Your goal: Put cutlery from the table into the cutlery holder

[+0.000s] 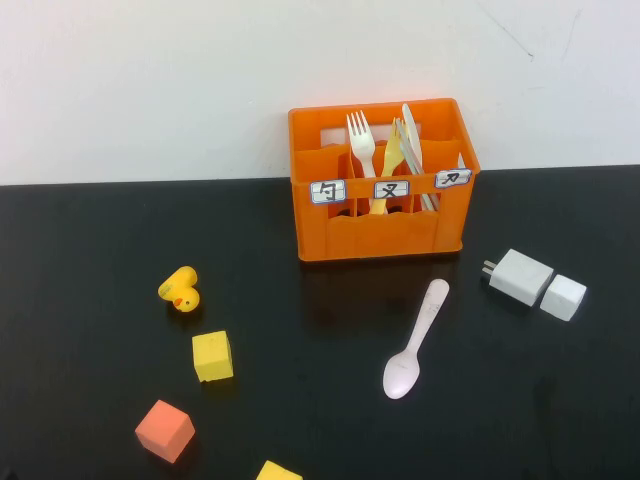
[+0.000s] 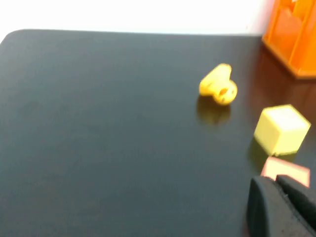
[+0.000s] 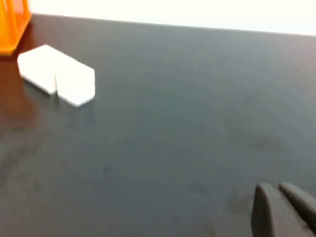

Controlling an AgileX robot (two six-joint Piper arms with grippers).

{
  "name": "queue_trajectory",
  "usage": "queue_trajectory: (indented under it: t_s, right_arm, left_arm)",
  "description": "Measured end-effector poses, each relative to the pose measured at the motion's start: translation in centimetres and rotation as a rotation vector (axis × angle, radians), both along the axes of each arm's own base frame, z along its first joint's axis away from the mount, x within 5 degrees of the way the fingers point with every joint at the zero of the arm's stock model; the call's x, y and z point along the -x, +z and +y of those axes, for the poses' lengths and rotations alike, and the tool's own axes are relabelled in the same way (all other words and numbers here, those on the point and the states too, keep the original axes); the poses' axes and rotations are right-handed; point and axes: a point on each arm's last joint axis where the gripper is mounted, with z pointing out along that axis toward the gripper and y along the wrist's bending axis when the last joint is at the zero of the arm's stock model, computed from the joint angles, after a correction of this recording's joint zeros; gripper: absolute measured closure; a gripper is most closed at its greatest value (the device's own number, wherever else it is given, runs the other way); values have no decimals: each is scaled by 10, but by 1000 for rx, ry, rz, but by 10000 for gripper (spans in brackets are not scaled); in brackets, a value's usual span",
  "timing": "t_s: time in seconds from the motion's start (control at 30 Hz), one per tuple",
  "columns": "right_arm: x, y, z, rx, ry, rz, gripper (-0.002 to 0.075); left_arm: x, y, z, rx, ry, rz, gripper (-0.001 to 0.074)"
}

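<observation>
Black desk (image 1: pixel 90 400): white spoon (image 1: pixel 415 342) lies flat before the orange cutlery holder (image 1: pixel 380 180), untouched; nothing done yet. Left pincer (image 2: pixel 279 205) and right pincer (image 3: pixel 281 210) moving, fingers together.

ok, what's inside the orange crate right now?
Orange crate holds a white fork, yellowish utensils and another white piece. Lower ends hidden by its walls. Both grippers raised, away from it.

A white plastic spoon (image 1: pixel 415 342) lies flat on the black bench (image 1: pixel 80 380), just in front of the orange crate (image 1: pixel 380 185), bowl end farthest from it.
</observation>
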Motion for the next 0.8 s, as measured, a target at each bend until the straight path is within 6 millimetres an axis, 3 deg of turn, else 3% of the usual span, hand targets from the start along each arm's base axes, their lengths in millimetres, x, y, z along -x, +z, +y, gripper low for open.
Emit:
queue_trajectory:
  t_s: [0.07,0.47,0.8]
  right_arm:
    - [0,1,0,1,1,-13,728]
    - [-1,47,4,43,49,-529,728]
    - [1,55,4,-71,40,-592,728]
  left_arm:
    - [0,1,0,16,1,-13,736]
    - [-2,28,5,253,64,-282,736]
    - [1,45,10,411,95,-436,736]
